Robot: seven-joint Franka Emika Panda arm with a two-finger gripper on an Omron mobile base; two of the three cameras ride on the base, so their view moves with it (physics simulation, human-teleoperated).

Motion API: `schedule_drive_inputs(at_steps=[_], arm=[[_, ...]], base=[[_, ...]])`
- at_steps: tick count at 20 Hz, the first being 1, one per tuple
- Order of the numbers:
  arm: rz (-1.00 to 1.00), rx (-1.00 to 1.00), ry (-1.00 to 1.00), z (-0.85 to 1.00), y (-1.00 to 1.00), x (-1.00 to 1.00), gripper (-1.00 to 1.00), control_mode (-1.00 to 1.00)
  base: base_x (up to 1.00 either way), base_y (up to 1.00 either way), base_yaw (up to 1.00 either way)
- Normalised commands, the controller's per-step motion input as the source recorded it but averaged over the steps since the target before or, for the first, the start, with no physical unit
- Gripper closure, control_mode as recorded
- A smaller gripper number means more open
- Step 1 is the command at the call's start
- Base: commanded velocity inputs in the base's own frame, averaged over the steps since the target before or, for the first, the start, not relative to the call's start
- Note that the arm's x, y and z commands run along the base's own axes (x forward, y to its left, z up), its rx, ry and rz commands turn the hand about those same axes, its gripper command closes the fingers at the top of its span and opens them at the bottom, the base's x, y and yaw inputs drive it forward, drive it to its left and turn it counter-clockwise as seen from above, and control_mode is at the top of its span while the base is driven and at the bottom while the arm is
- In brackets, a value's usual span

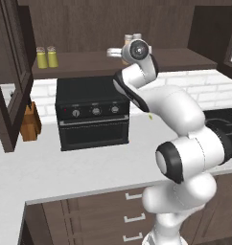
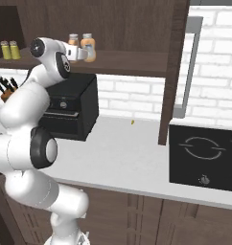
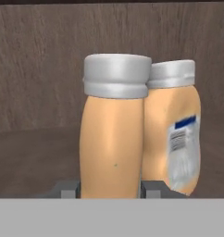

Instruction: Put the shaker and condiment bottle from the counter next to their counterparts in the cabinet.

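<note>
hand view puts the condiment bottle upright between the two fingertips, which press its sides (jaws clamped on it). its orange counterpart stands close behind it on the right, label showing. right base view shows the gripper at the cabinet shelf; two yellow-green shakers stand together, far left.

The cabinet's shelf carried two yellow-green shakers side by side near its left end, and two orange condiment bottles standing upright, touching or nearly so, further right. Below, the pale bench bore a black toaster oven against the backsplash and a wooden knife block to its left.
</note>
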Motion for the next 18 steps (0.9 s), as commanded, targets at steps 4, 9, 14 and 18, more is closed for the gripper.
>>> schedule_drive_inputs(at_steps=[4,9,14,18], arm=[[0.00,0.00,0.00,-0.02,0.00,0.20,1.00,-1.00],[0.00,0.00,0.00,0.00,0.00,0.18,1.00,-1.00],[0.00,0.00,0.00,0.00,0.00,0.12,-1.00,-1.00],[0.00,0.00,0.00,0.00,0.00,0.00,-1.00,-1.00]], base=[[0.00,0.00,0.00],[0.00,0.00,0.00],[0.00,0.00,0.00],[0.00,0.00,0.00]])
